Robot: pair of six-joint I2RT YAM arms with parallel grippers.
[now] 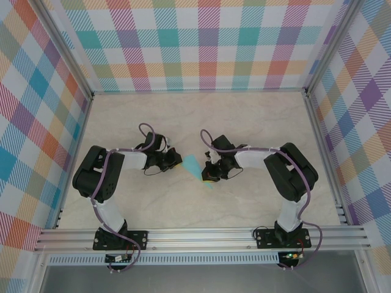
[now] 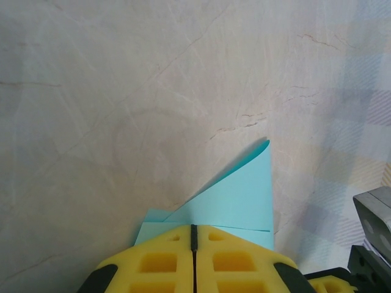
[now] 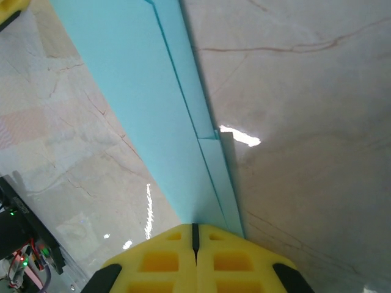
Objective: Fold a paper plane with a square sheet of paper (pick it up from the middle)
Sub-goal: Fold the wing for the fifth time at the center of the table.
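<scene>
The pale marbled tabletop lies bare all around, and I have brought my two arms in toward its middle, so the work sits where both reach it comfortably. Between them is the turquoise paper, already folded down to a slim, layered wedge rather than a flat square.

My left pincer is closed tight on the wider end, with the yellow pads meeting and the paper coming out from between them. One flap rises to a point beyond it. My right pincer is shut too, pressing down near the narrow end, and the long creased strip runs away from it with its stacked edges showing.

I judge that my left pincer holds the wider end still while my right slides along the strip toward the narrow tip, pressing the fold flat. A dark shadow along the strip suggests it sits slightly off the surface there, though I cannot tell how much of it is lifted.
</scene>
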